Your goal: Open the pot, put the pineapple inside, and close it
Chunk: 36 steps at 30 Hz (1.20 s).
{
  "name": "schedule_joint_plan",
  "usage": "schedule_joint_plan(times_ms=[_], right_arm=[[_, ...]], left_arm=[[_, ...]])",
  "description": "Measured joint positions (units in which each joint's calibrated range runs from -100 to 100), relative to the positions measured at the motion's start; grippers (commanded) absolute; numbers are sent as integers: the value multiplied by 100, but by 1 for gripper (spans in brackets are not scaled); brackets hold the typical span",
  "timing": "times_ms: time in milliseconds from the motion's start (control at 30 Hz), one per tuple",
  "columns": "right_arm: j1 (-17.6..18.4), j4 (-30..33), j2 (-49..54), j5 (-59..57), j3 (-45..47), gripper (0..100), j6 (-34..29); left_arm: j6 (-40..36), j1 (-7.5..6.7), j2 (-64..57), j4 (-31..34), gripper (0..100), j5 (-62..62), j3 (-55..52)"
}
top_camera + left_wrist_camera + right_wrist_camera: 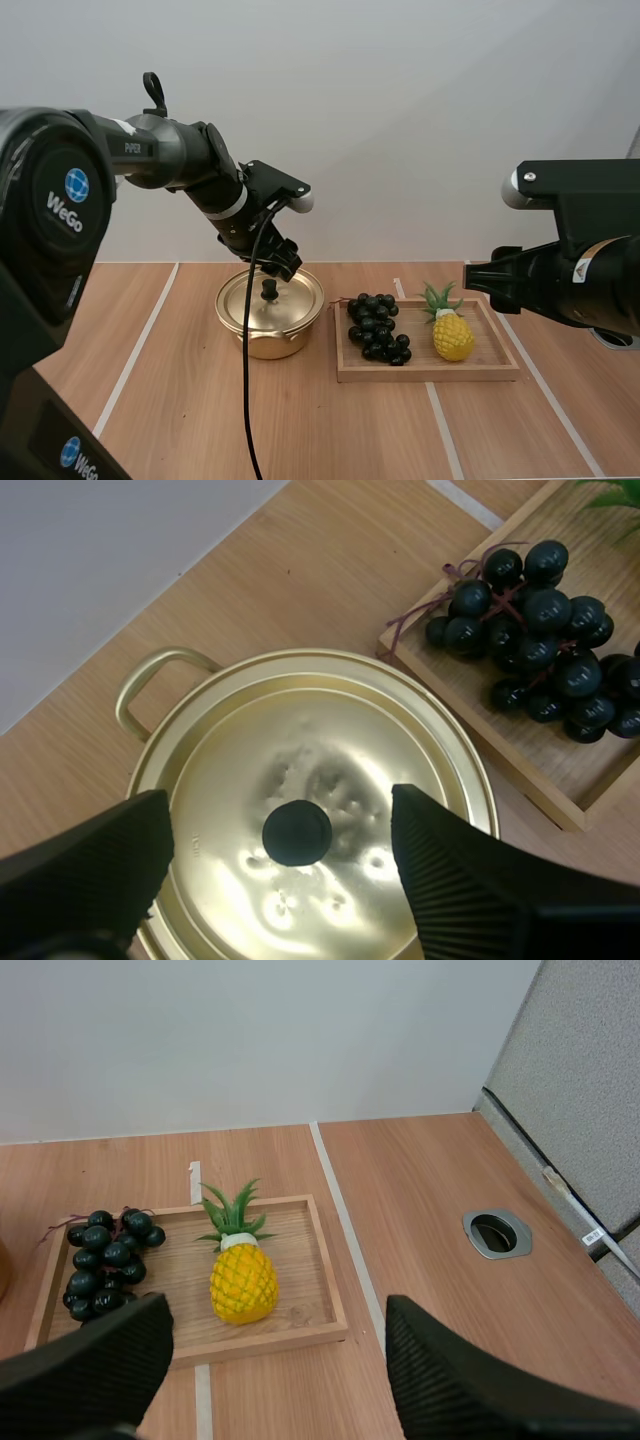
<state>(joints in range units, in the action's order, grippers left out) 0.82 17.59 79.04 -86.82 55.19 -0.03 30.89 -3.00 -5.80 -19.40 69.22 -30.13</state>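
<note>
While the round golden metal lid [293, 297] sits closed on the golden metal pot [268, 342], my left gripper [283, 258] hangs right over it. Its two black fingers [100, 860] are spread wide, one on each side of the small black knob [297, 832], and hold nothing. They seem to be a little above the lid, but I cannot tell this surely. Just beside the pot, on the light wooden table [170, 400], lies the flat wooden tray [430, 372]. The yellow pineapple with green leaves [453, 335] lies in the tray's right part, apart from the bunch of dark grapes [377, 326] in its left part. My right gripper [278, 1325] hangs in the air near the tray's right end, its fingers also wide apart and empty.
</note>
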Motion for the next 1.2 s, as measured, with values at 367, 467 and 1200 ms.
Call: schedule_joint_plan(times_ms=[367, 467, 1200], right_arm=[[0, 0, 0, 0, 0, 100, 0], [0, 0, 0, 0, 0, 100, 0], [0, 0, 0, 0, 0, 100, 0]], left_arm=[[-30, -3, 657, 522, 100, 521, 158], [-30, -3, 758, 615, 100, 503, 158], [-30, -23, 775, 626, 56, 230, 334]])
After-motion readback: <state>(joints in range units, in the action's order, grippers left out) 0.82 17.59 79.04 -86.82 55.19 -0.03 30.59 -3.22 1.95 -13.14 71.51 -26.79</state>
